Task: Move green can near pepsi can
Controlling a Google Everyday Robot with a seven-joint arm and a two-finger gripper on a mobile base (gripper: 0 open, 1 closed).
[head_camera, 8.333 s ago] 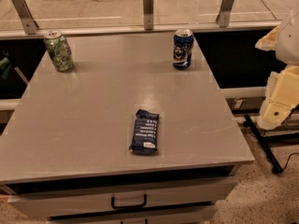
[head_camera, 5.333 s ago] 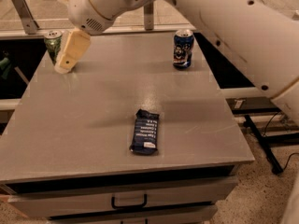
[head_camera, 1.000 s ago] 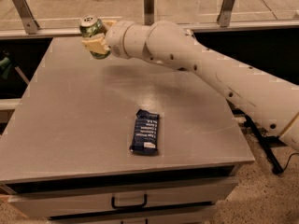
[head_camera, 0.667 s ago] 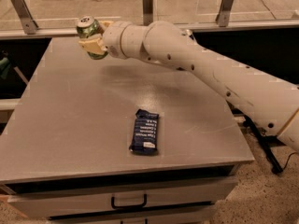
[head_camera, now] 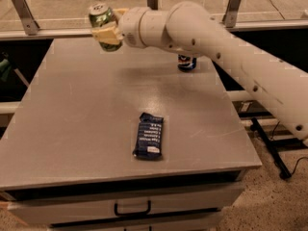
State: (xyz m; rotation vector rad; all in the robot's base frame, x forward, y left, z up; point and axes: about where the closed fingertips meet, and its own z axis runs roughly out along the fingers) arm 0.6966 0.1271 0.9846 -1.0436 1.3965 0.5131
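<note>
My gripper [head_camera: 108, 32] is shut on the green can [head_camera: 101, 21], a pale mottled green can with a silver top. It holds the can tilted, lifted above the back left part of the grey table [head_camera: 86, 129]. The pepsi can [head_camera: 186, 62] stands on the table at the back right. Only its lower part shows below my white arm [head_camera: 202, 37], which crosses in front of it. The green can is well to the left of the pepsi can.
A flat dark blue snack packet [head_camera: 148, 135] lies on the table near the middle front. A railing with metal posts [head_camera: 233, 4] runs behind the table. A drawer with a handle [head_camera: 132, 209] is under the front edge. Floor lies to the right.
The gripper has carried the green can a little to the right and the arm has shifted, so the bottom of the pepsi can now shows under it.
</note>
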